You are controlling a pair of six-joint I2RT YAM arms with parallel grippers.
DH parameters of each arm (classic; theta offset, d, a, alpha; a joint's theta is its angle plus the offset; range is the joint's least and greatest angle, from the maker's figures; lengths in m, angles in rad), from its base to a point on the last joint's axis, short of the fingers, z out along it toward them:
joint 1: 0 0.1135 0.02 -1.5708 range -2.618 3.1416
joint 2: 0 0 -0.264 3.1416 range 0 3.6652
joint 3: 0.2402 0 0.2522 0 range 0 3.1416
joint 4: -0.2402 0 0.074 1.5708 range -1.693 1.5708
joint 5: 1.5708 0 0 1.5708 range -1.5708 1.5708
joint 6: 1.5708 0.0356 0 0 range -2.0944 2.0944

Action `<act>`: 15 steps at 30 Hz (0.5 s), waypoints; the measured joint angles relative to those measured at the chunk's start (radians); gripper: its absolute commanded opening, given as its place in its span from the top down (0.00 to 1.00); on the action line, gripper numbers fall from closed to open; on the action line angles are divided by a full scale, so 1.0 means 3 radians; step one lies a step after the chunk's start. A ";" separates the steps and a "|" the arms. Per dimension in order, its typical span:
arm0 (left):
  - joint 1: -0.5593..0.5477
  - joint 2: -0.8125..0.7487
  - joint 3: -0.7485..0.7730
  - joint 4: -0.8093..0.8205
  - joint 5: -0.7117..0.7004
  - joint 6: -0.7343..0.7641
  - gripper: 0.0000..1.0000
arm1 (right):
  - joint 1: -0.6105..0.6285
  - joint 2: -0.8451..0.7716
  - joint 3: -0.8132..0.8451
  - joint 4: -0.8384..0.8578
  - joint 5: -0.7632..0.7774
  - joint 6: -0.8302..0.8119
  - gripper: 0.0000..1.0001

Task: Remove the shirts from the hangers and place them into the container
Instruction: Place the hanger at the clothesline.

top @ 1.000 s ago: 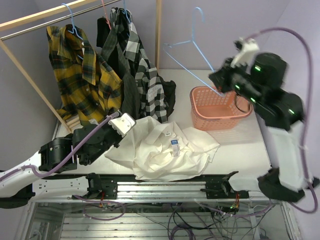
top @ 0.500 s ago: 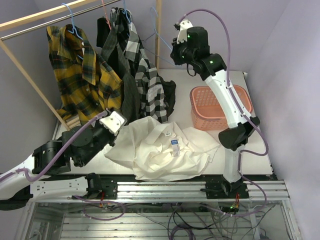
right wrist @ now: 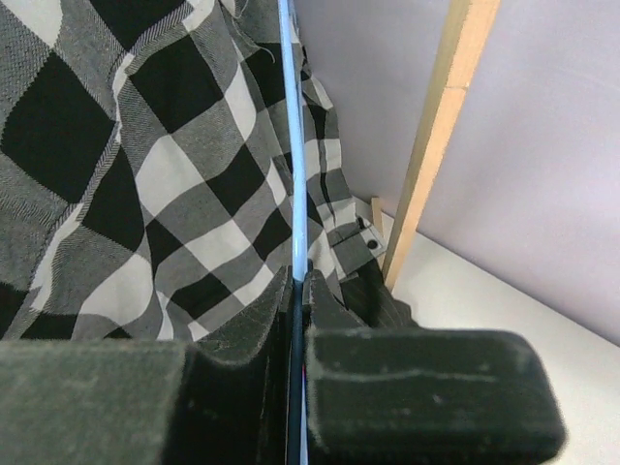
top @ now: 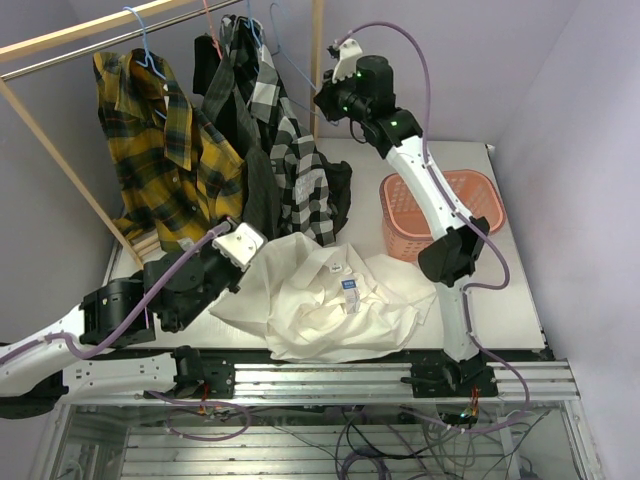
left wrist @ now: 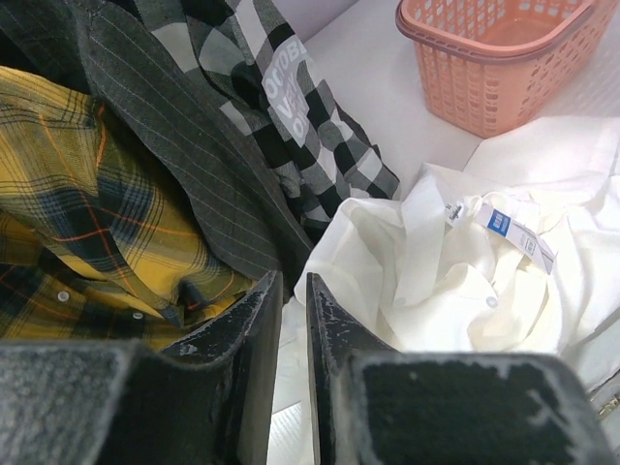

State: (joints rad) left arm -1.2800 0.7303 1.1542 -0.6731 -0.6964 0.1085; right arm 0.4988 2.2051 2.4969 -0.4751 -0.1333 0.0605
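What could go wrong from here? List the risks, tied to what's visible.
The right gripper pinches the blue hanger close by the hanging checked shirt; moving it may snag that fabric.
The white shirt lies spread on the table, outside the basket, over the near edge; dragging could spill it off.
The left gripper sits where white shirt meets pinstriped shirt; it might catch both.

The right arm [top: 425, 185] hides part of the basket [top: 398, 232]; the blue hanger [right wrist: 295, 145] runs off the top edge; the label [left wrist: 499, 223] print is unreadable.
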 measured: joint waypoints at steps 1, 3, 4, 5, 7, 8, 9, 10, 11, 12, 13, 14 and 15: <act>0.0000 0.0006 0.0000 0.0010 -0.0001 -0.0006 0.73 | 0.0000 0.0028 0.0000 0.0034 -0.0018 -0.0005 1.00; 0.0000 0.0009 -0.0004 0.0039 -0.0011 -0.0023 0.73 | 0.0000 0.0102 0.0001 0.0173 -0.0042 -0.0025 1.00; 0.0000 0.0009 -0.0013 0.0065 -0.0023 -0.0041 0.73 | 0.0000 0.0145 0.0017 0.0248 -0.0043 -0.0041 1.00; 0.0000 0.0010 -0.0015 0.0074 -0.0025 -0.0046 0.73 | 0.0000 0.0182 0.0041 0.0291 -0.0047 -0.0051 1.00; 0.0000 0.0015 -0.0036 0.0102 -0.0038 -0.0074 0.74 | 0.0000 0.0291 0.0135 0.0401 -0.0052 -0.0072 1.00; 0.0000 0.0020 -0.0048 0.0116 -0.0046 -0.0090 0.74 | 0.0000 0.0333 0.0161 0.0460 -0.0056 -0.0084 1.00; 0.0000 0.0027 -0.0066 0.0134 -0.0056 -0.0107 0.74 | 0.0001 0.0362 0.0164 0.0535 -0.0060 -0.0095 1.00; 0.0000 0.0034 -0.0081 0.0145 -0.0061 -0.0121 0.74 | 0.0003 0.0387 0.0163 0.0605 -0.0069 -0.0107 1.00; 0.0000 0.0046 -0.0100 0.0154 -0.0067 -0.0131 0.74 | 0.0003 0.0399 0.0159 0.0654 -0.0076 -0.0116 1.00; 0.0000 0.0057 -0.0116 0.0165 -0.0074 -0.0141 0.74 | 0.0003 0.0417 0.0156 0.0710 -0.0089 -0.0125 1.00; 0.0000 0.0070 -0.0134 0.0177 -0.0083 -0.0154 0.74 | 0.0003 0.0430 0.0156 0.0774 -0.0100 -0.0135 1.00; 0.0000 0.0084 -0.0151 0.0187 -0.0086 -0.0164 0.74 | 0.0003 0.0444 0.0156 0.0841 -0.0111 -0.0145 1.00; 0.0000 0.0097 -0.0168 0.0200 -0.0088 -0.0172 0.75 | 0.0003 0.0454 0.0158 0.0904 -0.0114 -0.0150 1.00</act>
State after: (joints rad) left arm -1.2800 0.7593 1.1038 -0.6132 -0.7227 0.0570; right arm 0.4995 2.3413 2.5443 -0.2039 -0.1677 0.0154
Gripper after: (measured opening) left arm 0.260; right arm 0.026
